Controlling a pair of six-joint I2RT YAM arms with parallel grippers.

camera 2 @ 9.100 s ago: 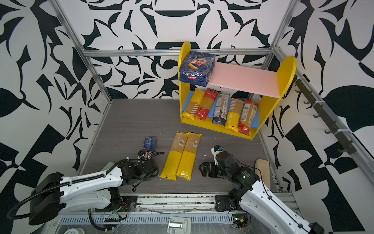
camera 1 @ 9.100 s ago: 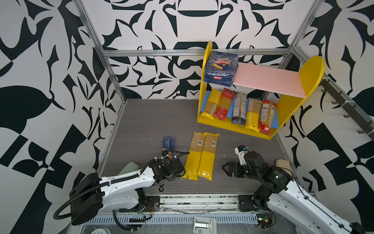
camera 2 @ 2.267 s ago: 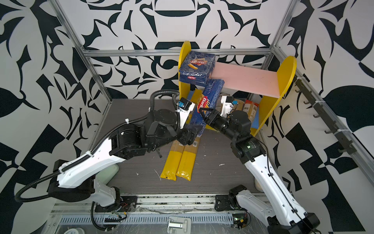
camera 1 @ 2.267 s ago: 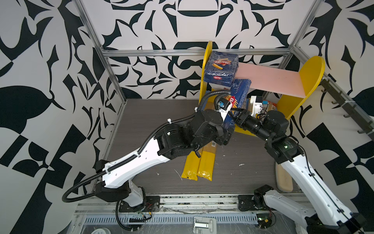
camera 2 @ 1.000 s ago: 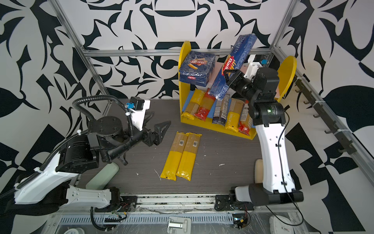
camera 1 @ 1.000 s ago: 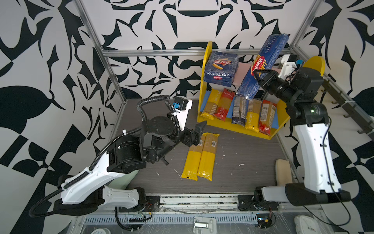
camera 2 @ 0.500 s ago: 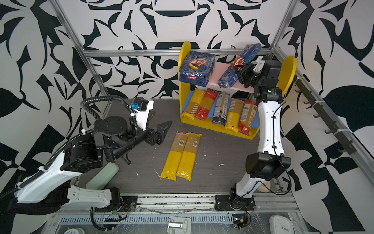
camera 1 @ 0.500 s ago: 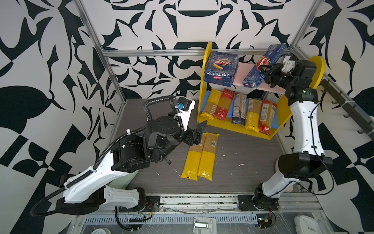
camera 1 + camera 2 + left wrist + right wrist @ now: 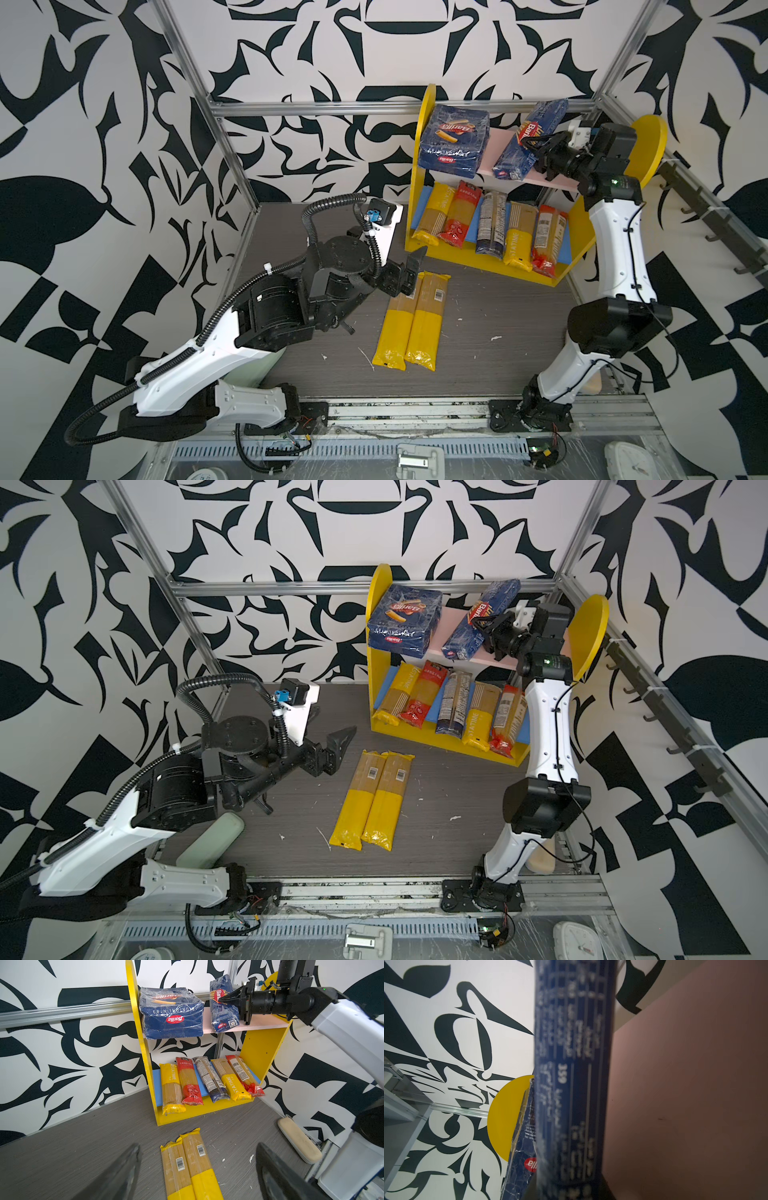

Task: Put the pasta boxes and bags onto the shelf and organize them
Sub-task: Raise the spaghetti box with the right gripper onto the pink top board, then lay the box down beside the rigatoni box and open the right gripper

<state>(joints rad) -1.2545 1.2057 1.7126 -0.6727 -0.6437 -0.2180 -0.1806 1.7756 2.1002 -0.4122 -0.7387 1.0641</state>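
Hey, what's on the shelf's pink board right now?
Two dark blue packs: the wide rigatoni box lying flat, and the narrow spaghetti box, tilted, with the right gripper's jaws shut on it. The pink board beneath both is partly hidden.

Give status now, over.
Left gripper open, empty. Right gripper shut on long dark blue spaghetti box at pink upper board. Two yellow-ended spaghetti bags on floor.

Left claw [image 9: 411,270] wide; right claw [image 9: 532,143] tight.

In my black right pincer [image 9: 528,144] I see a dark blue spaghetti box [image 9: 512,160] with red oval; beneath it pink board [image 9: 496,145], beside it yellow panel [image 9: 648,137].
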